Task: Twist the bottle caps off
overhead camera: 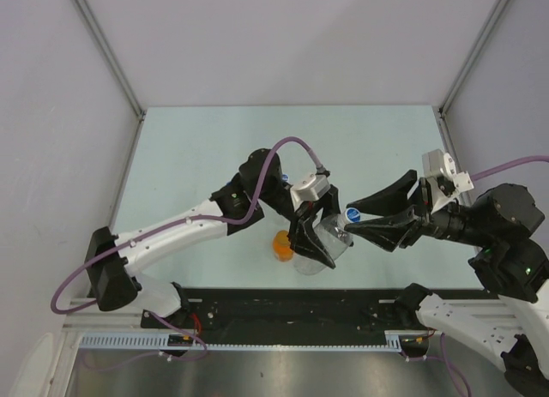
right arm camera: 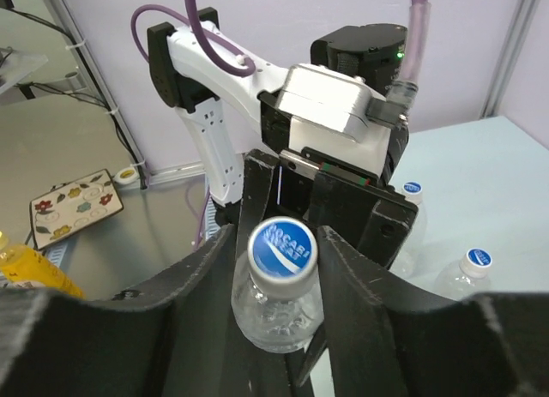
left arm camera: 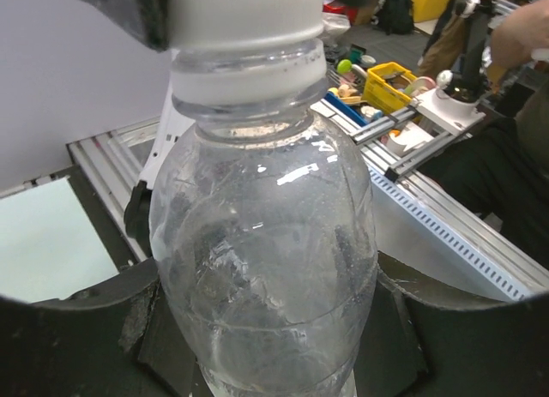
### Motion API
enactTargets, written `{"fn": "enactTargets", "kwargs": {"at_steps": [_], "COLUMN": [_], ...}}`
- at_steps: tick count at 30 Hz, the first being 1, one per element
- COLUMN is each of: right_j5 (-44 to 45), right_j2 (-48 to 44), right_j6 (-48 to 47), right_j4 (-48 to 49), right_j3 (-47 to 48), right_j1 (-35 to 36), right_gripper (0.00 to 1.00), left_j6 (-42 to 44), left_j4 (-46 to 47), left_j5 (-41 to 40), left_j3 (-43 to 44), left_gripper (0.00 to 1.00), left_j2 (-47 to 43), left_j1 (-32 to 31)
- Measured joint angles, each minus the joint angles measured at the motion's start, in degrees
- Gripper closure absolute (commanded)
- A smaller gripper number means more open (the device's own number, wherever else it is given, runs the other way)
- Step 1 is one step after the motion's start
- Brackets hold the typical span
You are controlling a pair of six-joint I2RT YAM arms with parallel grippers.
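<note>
While my left gripper (overhead camera: pixel 313 245) clamps the bottle (left arm camera: pixel 266 268), I cannot tell if my right gripper (overhead camera: pixel 350 219) pinches or just flanks its cap (right arm camera: pixel 282 248).

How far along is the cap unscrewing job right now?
Done: nothing visibly; two other blue caps sit on their bottles. In hand: the left fingers clamp a clear bottle, the right fingers flank its cap, still seated. Left: all three, plus the orange bottle, whose cap I cannot make out.

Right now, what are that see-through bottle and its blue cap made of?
The bottle looks like clear plastic, glossy: light glints off it and you see through it. Its cap seems hard opaque plastic, blue top with white printed lettering, white sides.
</note>
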Motion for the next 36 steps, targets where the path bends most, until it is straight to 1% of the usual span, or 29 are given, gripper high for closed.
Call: {"fn": "enactTargets", "kwargs": {"at_steps": [2, 7, 8, 11, 14, 17, 23, 27, 31, 36], "right_j5": [0.0, -0.1, -0.1, 0.2, 1.8, 5.8, 16.2, 26.2, 33.4, 39.0], "right_j2": [0.3, 1.2, 1.2, 1.2, 0.9, 0.1, -1.9, -1.9, -0.7, 2.4], "right_j6": [0.0, 0.1, 0.1, 0.2, 0.7, 1.7, 4.3, 7.1, 10.8, 14.8], "right_j4": [0.0, -0.1, -0.1, -0.2, -0.4, -0.6, -0.5, -1.0, -3.6, -7.5], "right_j3": [0.0, 0.0, 0.0, 0.0, 0.0, 0.0, 0.3, 0.4, 0.5, 0.5], "right_j1": [0.0, 0.1, 0.1, 0.2, 0.2, 0.3, 0.6, 0.6, 0.5, 0.5], "right_gripper": [0.45, 0.37, 0.34, 0.29, 0.25, 0.23, 0.23, 0.24, 0.24, 0.25], "left_j6": [0.7, 1.3, 1.4, 1.9, 2.8, 4.0, 6.5, 9.6, 13.9, 17.8], "left_j4": [-1.5, -4.3, -4.7, -5.2, -6.2, -8.2, -12.4, -16.6, -21.5, -24.8], "left_j5": [-1.1, -3.4, -3.8, -4.7, -6.4, -8.8, -14.4, -20.7, -30.5, -41.9], "left_j3": [0.1, 0.1, 0.1, 0.1, 0.1, 0.1, 0.1, 0.1, 0.5, 0.7], "left_gripper": [1.0, 1.0, 1.0, 1.0, 1.0, 1.0, 1.0, 1.0, 1.0, 1.0], "left_j2": [0.0, 0.0, 0.0, 0.0, 0.0, 0.0, -0.2, -1.0, -2.4, -3.6], "left_j1": [0.0, 0.1, 0.1, 0.1, 0.2, 0.3, 1.0, 1.0, 0.4, -1.2]}}
